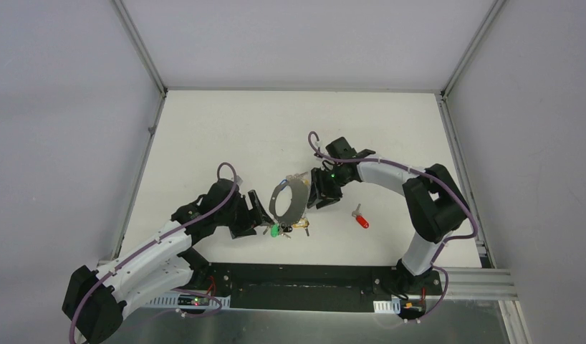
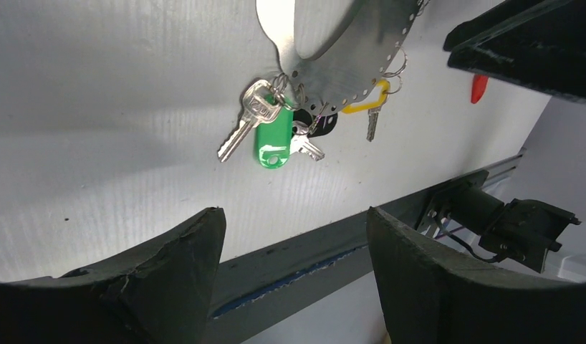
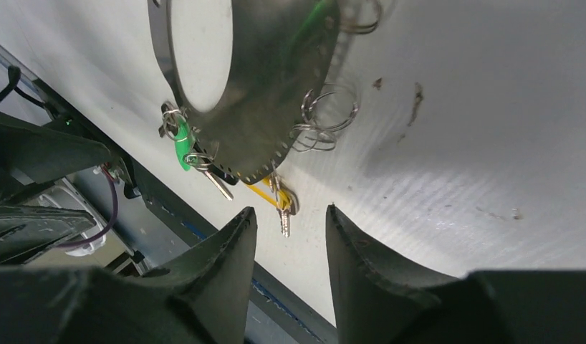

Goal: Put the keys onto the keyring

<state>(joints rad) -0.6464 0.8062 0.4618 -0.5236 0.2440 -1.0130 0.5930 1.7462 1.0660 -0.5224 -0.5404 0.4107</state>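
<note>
The keyring [image 1: 290,199], a wide grey metal hoop with a perforated edge, sits mid-table between my two grippers. Hooked on its near edge are a silver key [image 2: 240,125] with a green tag [image 2: 274,136], a black-headed key [image 2: 324,123] and a yellow-headed key [image 2: 369,104]. One red-headed key [image 1: 360,218] lies loose on the table to the right. My left gripper [image 1: 258,211] stands open just left of the keyring [image 2: 347,43], holding nothing. My right gripper [image 1: 320,190] is open just right of the keyring [image 3: 276,86], with nothing between its fingers; the yellow key [image 3: 276,197] lies beyond its tips.
Small bare split rings [image 3: 326,118] hang from the hoop's edge. A dark metal rail [image 1: 304,287] runs along the table's near edge by the arm bases. Grey walls enclose the white table [image 1: 226,129] at the back and sides.
</note>
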